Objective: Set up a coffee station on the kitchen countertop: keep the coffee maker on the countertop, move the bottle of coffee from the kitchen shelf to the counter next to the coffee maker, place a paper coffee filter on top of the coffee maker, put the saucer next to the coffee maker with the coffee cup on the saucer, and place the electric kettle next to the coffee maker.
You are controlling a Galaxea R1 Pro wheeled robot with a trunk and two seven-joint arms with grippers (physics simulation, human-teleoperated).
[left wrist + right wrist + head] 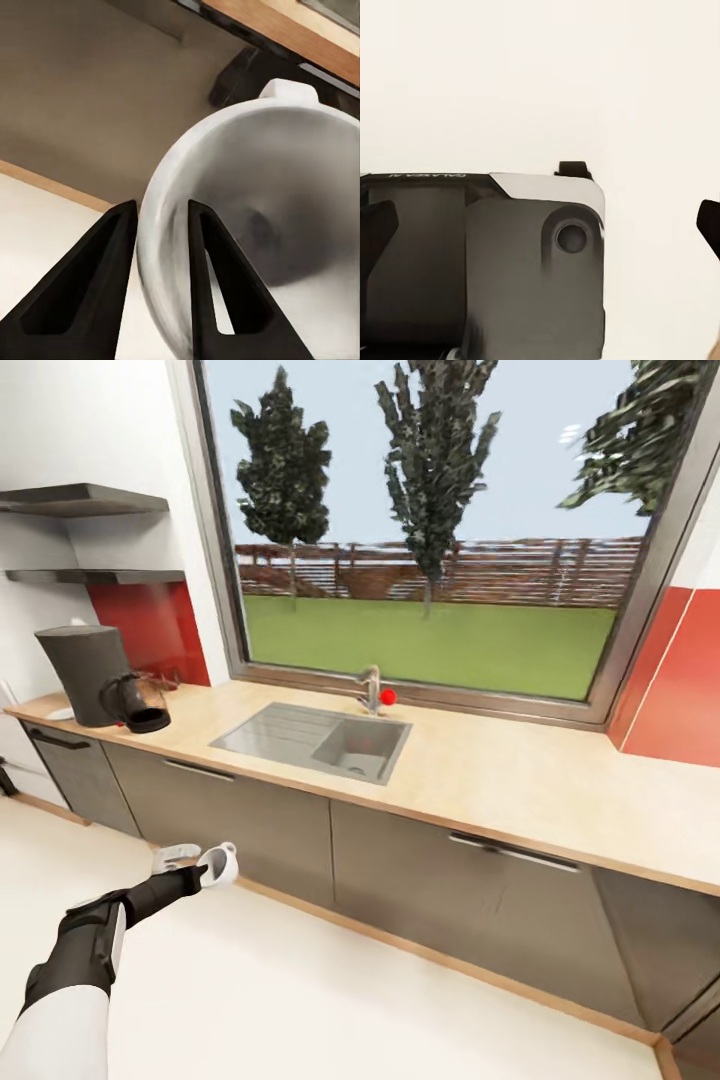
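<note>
Left gripper (pixel 161 247) pinched on the coffee cup (pixel 262 225), one black finger (pixel 214 292) inside the bowl, the other outside the rim, wall clamped between; in the head view the cup (pixel 222 862) hangs low over the pale floor, in front of the grey cabinet fronts (pixel 250 825), well short of the countertop (pixel 480 765); the coffee maker (pixel 88 672) stands at the far left end with the electric kettle (pixel 143 703) just beside it; a sliver of white by its base may be the saucer, too hidden to call; right gripper's fingers — cannot tell their state. To do this well, I'd say lift the cup clear above the counter edge first, keep it level, then travel left.
</note>
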